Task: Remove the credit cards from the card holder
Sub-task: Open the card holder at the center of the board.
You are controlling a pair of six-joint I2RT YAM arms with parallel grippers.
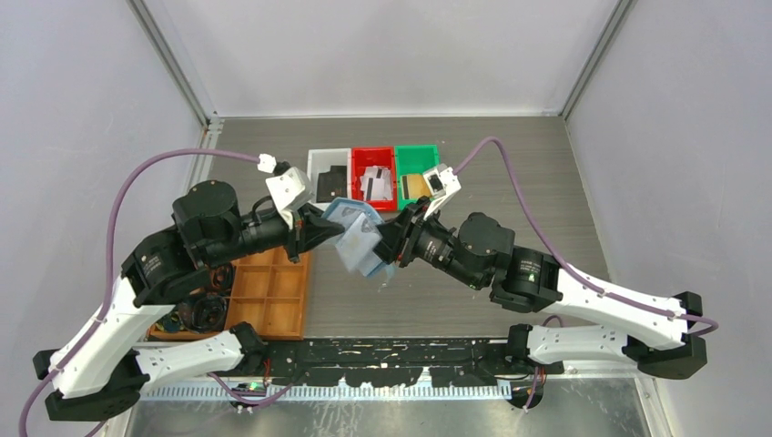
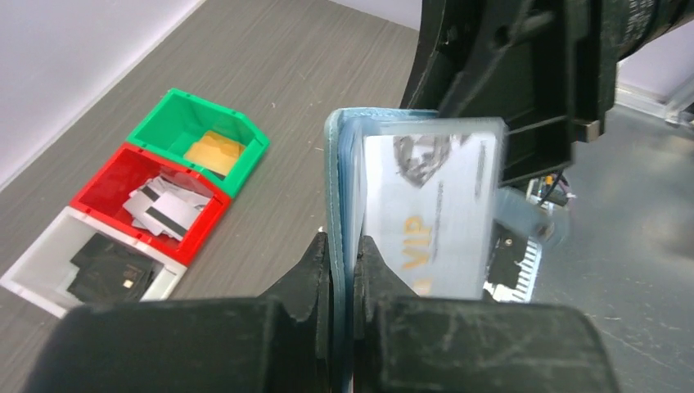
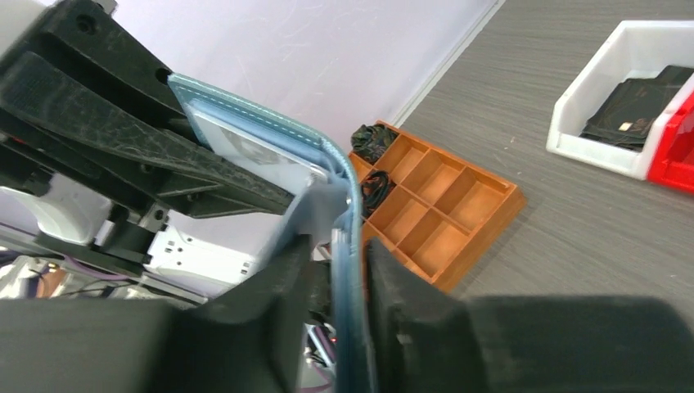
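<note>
The light blue card holder (image 1: 360, 238) hangs in the air between both arms, above the table's middle. My left gripper (image 2: 344, 246) is shut on the edge of its blue cover (image 2: 340, 164). A silver-grey credit card (image 2: 430, 205) with gold "VIP" lettering sits in an inner pocket, just right of my right-hand finger. My right gripper (image 3: 348, 254) straddles the opposite edge of the card holder (image 3: 270, 123); one finger touches it and a gap shows at the other, so the jaws stand slightly open. In the top view the right gripper (image 1: 387, 248) faces the left gripper (image 1: 339, 232).
Three small bins stand at the back: white (image 1: 314, 173) with black cards, red (image 1: 357, 157) with white striped cards, green (image 1: 428, 150) with a gold card. An orange-brown compartment tray (image 1: 269, 291) lies under the left arm.
</note>
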